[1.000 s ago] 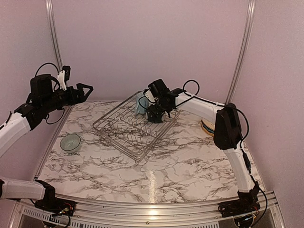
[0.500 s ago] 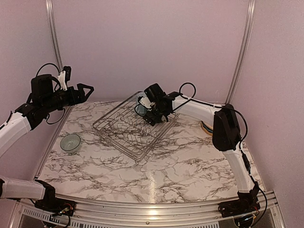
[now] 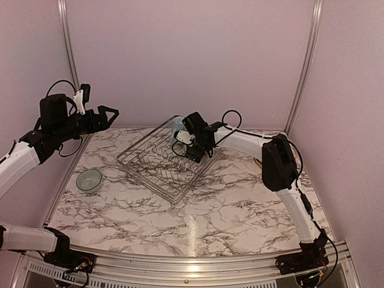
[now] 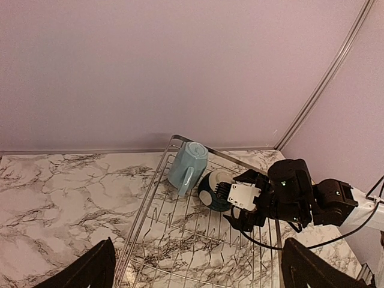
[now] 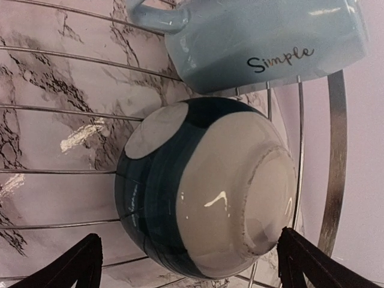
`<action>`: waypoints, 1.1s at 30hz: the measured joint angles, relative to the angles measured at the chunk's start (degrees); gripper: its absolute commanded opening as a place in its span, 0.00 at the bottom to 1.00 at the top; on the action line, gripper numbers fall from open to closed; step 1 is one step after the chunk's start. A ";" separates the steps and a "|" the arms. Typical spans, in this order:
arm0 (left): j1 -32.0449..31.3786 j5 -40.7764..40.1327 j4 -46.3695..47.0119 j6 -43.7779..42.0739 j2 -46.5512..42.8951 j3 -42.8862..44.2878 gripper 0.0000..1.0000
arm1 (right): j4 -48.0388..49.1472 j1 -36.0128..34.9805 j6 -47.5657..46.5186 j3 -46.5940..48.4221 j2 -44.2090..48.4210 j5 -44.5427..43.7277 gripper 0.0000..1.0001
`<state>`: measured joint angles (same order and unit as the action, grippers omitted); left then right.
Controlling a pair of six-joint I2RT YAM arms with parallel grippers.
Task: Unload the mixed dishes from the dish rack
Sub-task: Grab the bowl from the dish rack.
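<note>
dish rack sitting on the marble table. pale blue mug leaning in the rack's far corner; teal and white bowl lying on its side just beside it, inside the rack. right gripper hovering over that bowl, jaws spread wide, flanking it, not clamping. left gripper hanging well left of the rack, jaws released, gripping nothing. grey-green bowl resting left of the rack.

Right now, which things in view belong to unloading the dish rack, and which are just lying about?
Part of the job: dish rack; pale blue mug and teal-and-white bowl, both inside it; grey-green bowl, out on the table.
Just there: marble table; metal rails on the back wall.
</note>
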<state>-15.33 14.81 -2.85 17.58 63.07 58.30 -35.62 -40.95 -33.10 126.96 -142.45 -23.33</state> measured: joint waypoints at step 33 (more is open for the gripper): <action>0.00 0.15 0.00 0.00 1.05 0.00 0.99 | 26.51 0.02 -14.53 -16.02 4.11 -8.63 0.98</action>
<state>-15.33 14.96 -2.85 17.58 64.12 58.30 -9.10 -40.93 -47.64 110.93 -138.34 -31.97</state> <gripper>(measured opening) 0.989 0.985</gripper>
